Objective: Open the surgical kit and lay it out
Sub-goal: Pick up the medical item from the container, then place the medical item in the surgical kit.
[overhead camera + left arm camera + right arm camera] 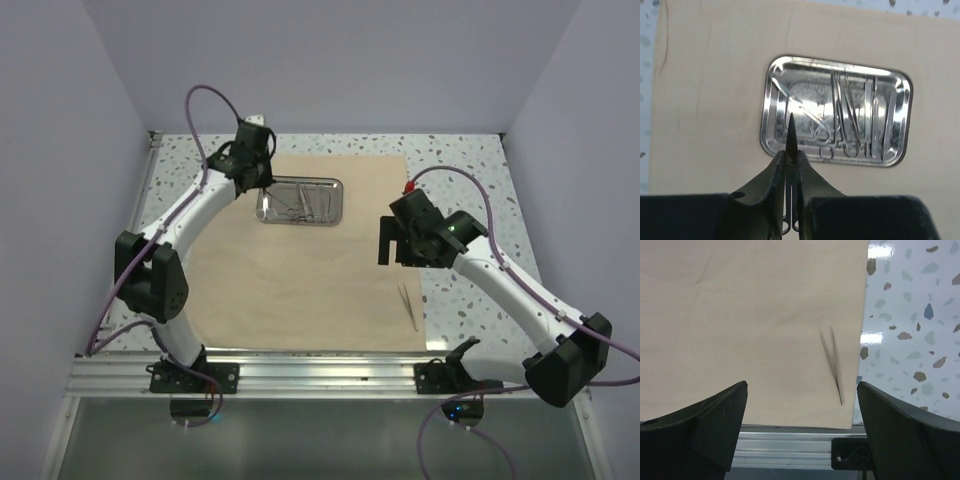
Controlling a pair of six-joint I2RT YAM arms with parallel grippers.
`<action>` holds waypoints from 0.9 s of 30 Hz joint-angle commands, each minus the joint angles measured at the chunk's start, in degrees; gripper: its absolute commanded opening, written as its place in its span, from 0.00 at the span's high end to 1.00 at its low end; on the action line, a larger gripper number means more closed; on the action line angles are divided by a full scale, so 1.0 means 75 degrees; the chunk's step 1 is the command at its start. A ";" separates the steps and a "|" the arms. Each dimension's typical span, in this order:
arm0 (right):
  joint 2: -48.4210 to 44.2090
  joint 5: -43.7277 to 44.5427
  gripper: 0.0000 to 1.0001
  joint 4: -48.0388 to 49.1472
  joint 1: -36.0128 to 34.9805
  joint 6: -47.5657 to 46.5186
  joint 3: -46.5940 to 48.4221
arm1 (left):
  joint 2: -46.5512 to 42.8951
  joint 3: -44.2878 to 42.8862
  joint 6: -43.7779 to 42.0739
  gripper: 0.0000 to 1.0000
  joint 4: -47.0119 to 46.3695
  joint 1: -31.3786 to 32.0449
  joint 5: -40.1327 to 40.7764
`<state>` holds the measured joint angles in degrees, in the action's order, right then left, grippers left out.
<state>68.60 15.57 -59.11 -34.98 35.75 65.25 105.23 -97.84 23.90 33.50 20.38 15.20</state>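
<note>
The tan wrap sheet lies flat and open on the table. The shiny steel tray sits on its far part and holds several steel instruments. My left gripper hovers over the tray's left end. In the left wrist view it is shut on small scissors, with the blades pointing forward over the tray and the ring handles behind the fingers. My right gripper is open and empty above the sheet's right side. Tweezers lie near the sheet's right edge, between and beyond the open fingers in the right wrist view.
The speckled tabletop shows around the sheet. An aluminium rail runs along the near edge, also seen in the right wrist view. Grey walls enclose the table on three sides.
</note>
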 commanded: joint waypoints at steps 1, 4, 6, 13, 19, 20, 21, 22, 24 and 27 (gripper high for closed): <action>0.0555 0.0173 0.05 0.0498 0.0000 -0.0243 0.0882 | -0.1512 0.1954 0.0772 1.00 -0.0046 0.0457 -0.0455; 0.0697 0.0558 0.02 0.0756 0.0047 -0.0196 0.1434 | -0.2568 0.3761 0.1873 1.00 -0.0491 0.1124 -0.1205; 0.0709 0.0758 0.02 0.0897 0.0094 -0.0173 0.1599 | -0.2932 0.4571 0.2775 1.00 -0.0703 0.1871 -0.1346; 0.0674 0.1076 0.02 0.0476 0.0164 0.0003 0.1741 | -0.2302 0.4830 0.4382 1.00 -0.0646 0.3703 -0.0739; 0.0206 0.1123 0.02 0.0276 0.0188 -0.0020 0.1237 | -0.1633 0.4809 0.4536 0.68 -0.0927 0.4079 -0.0832; 0.0147 0.1134 0.01 0.0195 0.0188 -0.0032 0.1202 | -0.1481 0.4703 0.4478 0.56 -0.0904 0.4114 -0.0832; 0.0077 0.1169 0.02 0.0159 0.0188 -0.0032 0.1167 | -0.1422 0.4586 0.4443 0.42 -0.0706 0.4161 -0.0774; 0.0018 0.1181 0.01 0.0124 0.0211 -0.0032 0.1155 | -0.1352 0.4283 0.4361 0.37 -0.0588 0.4173 -0.0738; -0.0145 0.1251 0.02 0.0019 0.0200 -0.0032 0.1155 | -0.1398 0.3954 0.4243 0.30 -0.0133 0.4173 -0.0504; -0.0345 0.1368 0.02 -0.0122 0.0223 -0.0009 0.1202 | -0.1492 0.3040 0.3682 0.33 0.0406 0.4045 0.0104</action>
<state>68.73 23.07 -58.37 -33.67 34.98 73.91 95.90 -66.78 55.07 33.98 51.22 10.11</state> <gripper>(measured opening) 0.985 0.691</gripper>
